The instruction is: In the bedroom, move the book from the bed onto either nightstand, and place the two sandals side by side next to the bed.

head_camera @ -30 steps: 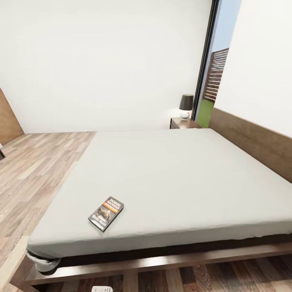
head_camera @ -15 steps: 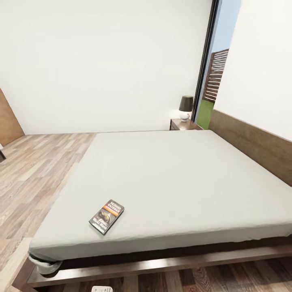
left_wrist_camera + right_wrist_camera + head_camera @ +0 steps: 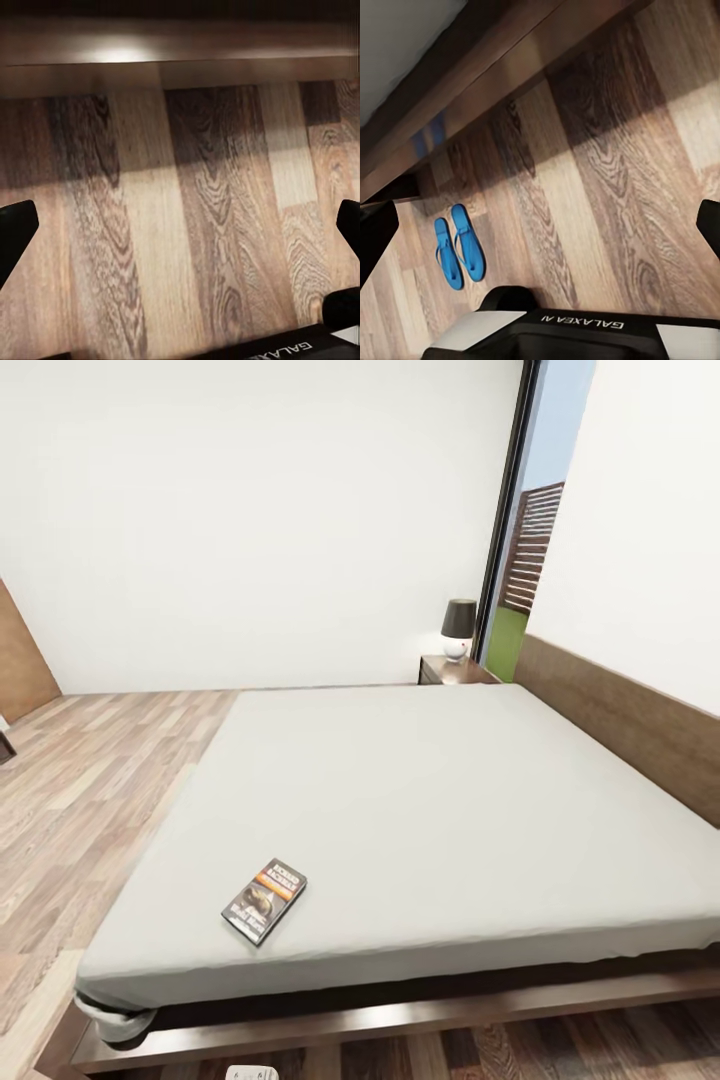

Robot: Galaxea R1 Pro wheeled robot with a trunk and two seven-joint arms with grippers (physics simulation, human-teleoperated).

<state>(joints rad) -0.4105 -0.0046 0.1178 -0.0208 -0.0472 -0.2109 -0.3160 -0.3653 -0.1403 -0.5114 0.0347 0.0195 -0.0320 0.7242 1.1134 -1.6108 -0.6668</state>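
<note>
a: as the head camera faced the bed (image 3: 440,790), where did the book (image 3: 264,900) lie?

b: flat on the grey mattress, near the foot-end corner at the robot's left, dark cover up with an orange band showing. nothing touched it.

a: nightstand?

b: one nightstand (image 3: 452,669) stood at the far side of the bed, beside the headboard (image 3: 630,725), against the white wall. a small lamp (image 3: 458,626) with a dark shade sat on its top. a tall dark-framed window (image 3: 520,530) rose just beside it.

a: sandals?

b: logged from the right wrist camera: both blue sandals (image 3: 458,245) lay on the wood floor (image 3: 607,195), side by side and touching or nearly so, pointing the same way, close to the dark bed frame (image 3: 502,82).

a: state of the right gripper (image 3: 540,225)?

b: fingers spread wide, one dark fingertip (image 3: 375,236) at each edge of the picture, nothing between them but floor. it hung above the planks, apart from the sandals.

a: left gripper (image 3: 180,232)?

b: same entry. fingers spread wide, dark fingertips (image 3: 13,234) at either edge of the left wrist picture, holding nothing, over bare planks with the frame's dark edge (image 3: 180,45) across the far side.

a: anything else?

b: a small white piece of the robot (image 3: 251,1073) showed at the lower edge of the head picture.
</note>
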